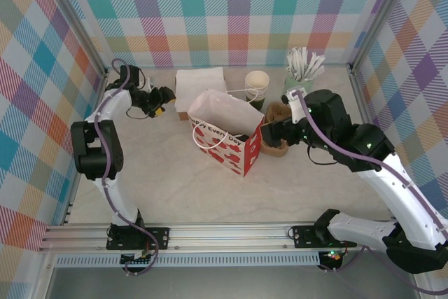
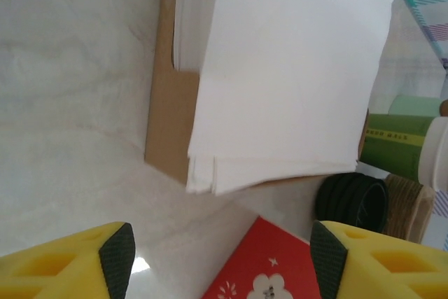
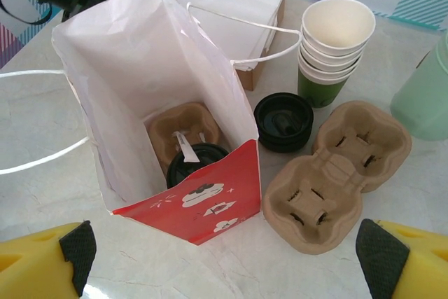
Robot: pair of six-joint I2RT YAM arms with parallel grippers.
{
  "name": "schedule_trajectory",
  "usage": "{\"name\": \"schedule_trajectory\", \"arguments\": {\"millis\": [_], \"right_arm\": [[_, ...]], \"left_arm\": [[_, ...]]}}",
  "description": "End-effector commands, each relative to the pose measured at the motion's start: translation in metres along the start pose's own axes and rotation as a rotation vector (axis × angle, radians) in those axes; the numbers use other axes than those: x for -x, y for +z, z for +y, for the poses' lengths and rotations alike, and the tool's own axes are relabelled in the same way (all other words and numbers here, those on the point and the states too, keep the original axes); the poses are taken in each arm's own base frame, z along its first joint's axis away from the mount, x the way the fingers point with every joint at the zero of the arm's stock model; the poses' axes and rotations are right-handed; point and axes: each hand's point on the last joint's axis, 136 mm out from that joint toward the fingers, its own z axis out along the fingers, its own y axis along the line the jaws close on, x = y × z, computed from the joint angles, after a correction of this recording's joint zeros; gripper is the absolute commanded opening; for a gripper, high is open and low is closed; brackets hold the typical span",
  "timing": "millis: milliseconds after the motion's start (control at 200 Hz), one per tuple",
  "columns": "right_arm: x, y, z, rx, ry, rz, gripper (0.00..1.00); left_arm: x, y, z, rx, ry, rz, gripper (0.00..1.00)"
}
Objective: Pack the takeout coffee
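Note:
The takeout coffee (image 3: 197,164) stands inside the open red-and-white paper bag (image 3: 210,201), seated in a brown carrier. Its black lid shows, with a white stick lying across it; the cup's body is hidden by the bag. My right gripper (image 3: 229,255) hangs open just right of the bag, nothing between its fingers. In the top view the bag (image 1: 225,134) stands mid-table with the right gripper (image 1: 271,134) at its right side. My left gripper (image 1: 164,96) is at the back left by the napkins, open and empty. In the left wrist view the bag's red corner (image 2: 269,274) shows low between the fingertips.
A napkin stack (image 1: 199,85) in a brown box lies behind the bag. Lidless green cups (image 3: 334,50), loose black lids (image 3: 283,122) and cardboard carriers (image 3: 336,173) sit right of the bag. A mint holder (image 1: 299,75) of white sticks stands at the back right.

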Motion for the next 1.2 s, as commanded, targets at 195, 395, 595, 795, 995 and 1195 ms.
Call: {"name": "schedule_trajectory", "arguments": {"millis": [195,395,595,795,995,1195], "right_arm": [[0.004,0.007,0.004,0.017,0.018,-0.01,0.97],[0.003,0.009,0.003,0.011,0.022,-0.004,0.97],[0.003,0.013,0.004,0.016,0.02,0.007,0.97],[0.0,0.018,0.006,0.02,0.018,0.026,0.97],[0.0,0.02,0.007,0.025,0.021,0.031,0.97],[-0.003,0.022,0.006,0.02,0.017,0.042,0.97]], "left_arm": [[0.016,0.026,0.004,-0.003,0.016,0.086,0.59],[0.011,0.046,0.003,-0.022,0.022,0.152,0.46],[0.009,0.052,0.007,-0.003,0.029,0.16,0.37],[0.007,0.053,0.005,-0.008,0.038,0.17,0.27],[0.009,0.051,0.003,-0.005,0.045,0.169,0.2],[0.014,0.042,-0.005,0.001,0.072,0.147,0.12]]}}
